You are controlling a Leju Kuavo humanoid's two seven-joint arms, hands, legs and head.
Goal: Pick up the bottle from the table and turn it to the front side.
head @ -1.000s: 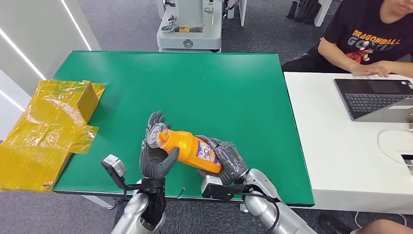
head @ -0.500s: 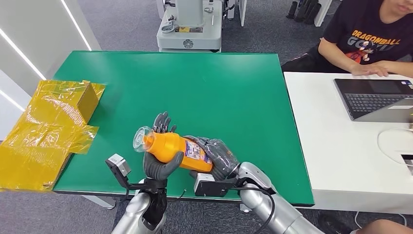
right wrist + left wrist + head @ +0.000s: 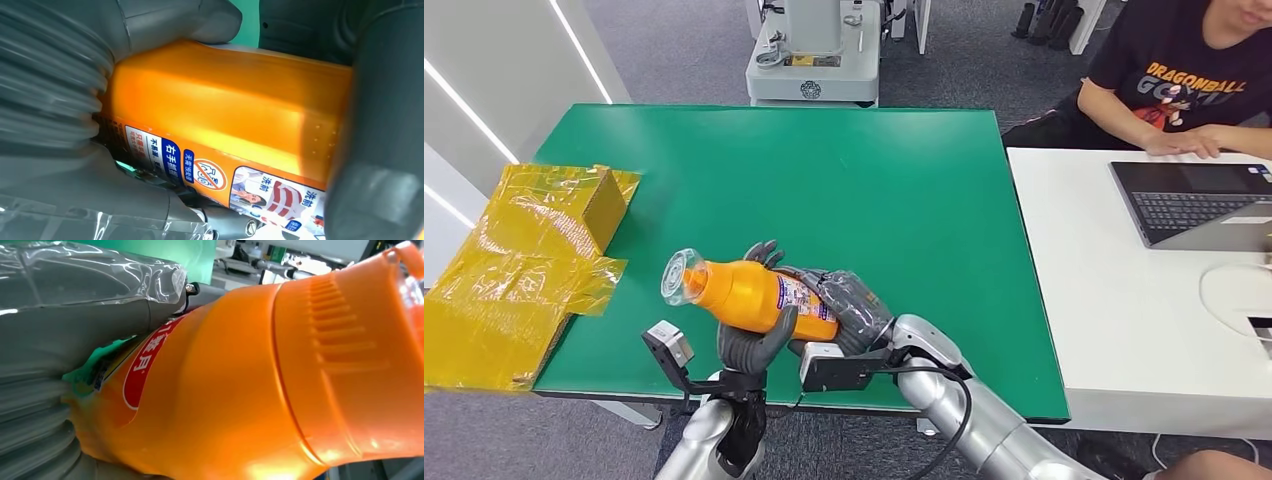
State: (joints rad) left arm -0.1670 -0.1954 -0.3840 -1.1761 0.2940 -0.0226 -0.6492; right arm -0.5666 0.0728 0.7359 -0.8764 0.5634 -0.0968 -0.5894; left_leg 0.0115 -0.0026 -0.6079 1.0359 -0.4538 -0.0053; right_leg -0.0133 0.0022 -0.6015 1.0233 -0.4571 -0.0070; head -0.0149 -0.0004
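Observation:
An orange bottle (image 3: 746,294) with a clear cap (image 3: 678,277) lies sideways above the near part of the green table (image 3: 824,180), cap pointing left. My right hand (image 3: 849,312) grips its base end, the label (image 3: 807,300) showing by its fingers. My left hand (image 3: 754,335) cups the middle of the bottle from below, thumb and fingers wrapped around it. Up close, the left wrist view has the orange body (image 3: 250,385) with a red label (image 3: 145,365), and the right wrist view has the bottle (image 3: 225,110) with its printed label (image 3: 200,172) against the right hand.
A crumpled yellow plastic sheet (image 3: 514,270) over a box lies at the table's left edge. A white desk (image 3: 1124,300) with a laptop (image 3: 1194,200) adjoins on the right, where a person (image 3: 1194,80) sits. A grey machine base (image 3: 814,60) stands beyond the table.
My right hand has carried the bottle leftward and slightly away from me; the cap end now sticks out left of my left hand, which has slid further down the body.

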